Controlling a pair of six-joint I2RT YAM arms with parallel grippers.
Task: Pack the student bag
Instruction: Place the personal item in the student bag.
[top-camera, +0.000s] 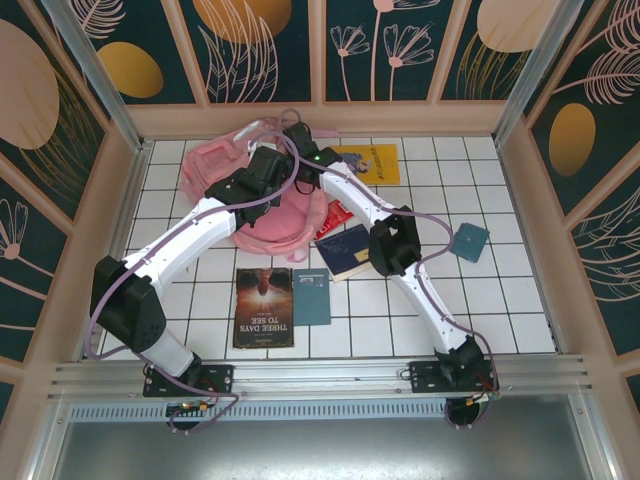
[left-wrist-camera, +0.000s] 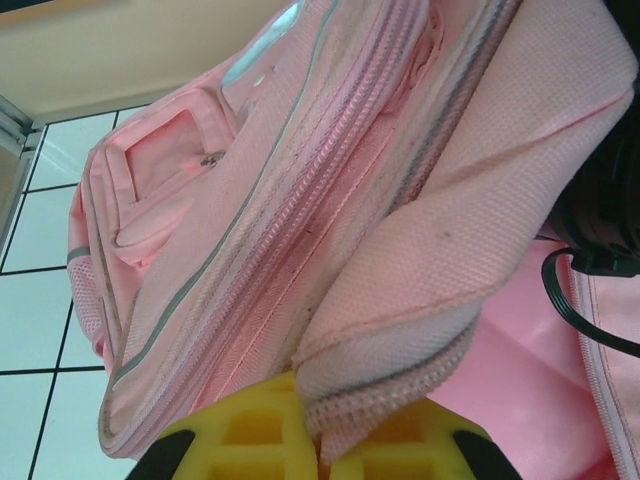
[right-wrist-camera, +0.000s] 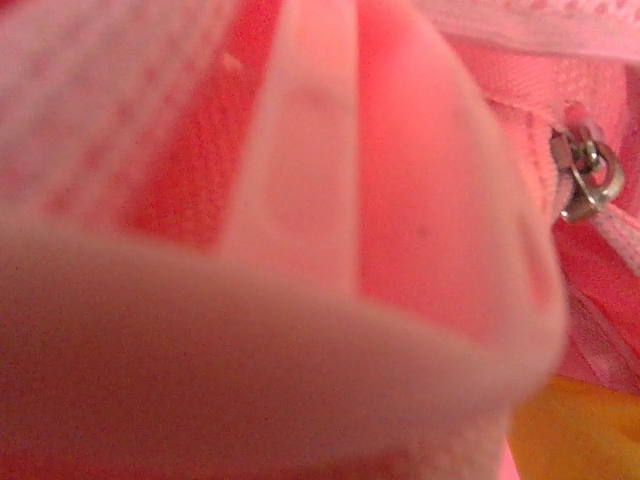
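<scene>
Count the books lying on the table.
6: brown book and teal book nearest the front; navy book, red book beside the student bag; yellow book farthest; small teal book right. More may be hidden.

white tiled table holds the student bag, yellow book, navy book, brown book, teal notebook.

I record the student bag as pink throughout, woven, with grey piping and one pale glossy strip; its zip pull is silver. My left pincer has yellow fingers. The table is white tile with dark grout.

- **Far edge:** yellow book.
- **Mid-table:** red book, navy book.
- **Near edge:** teal book, brown book lettered white.
- **Right edge:** small teal book.
</scene>
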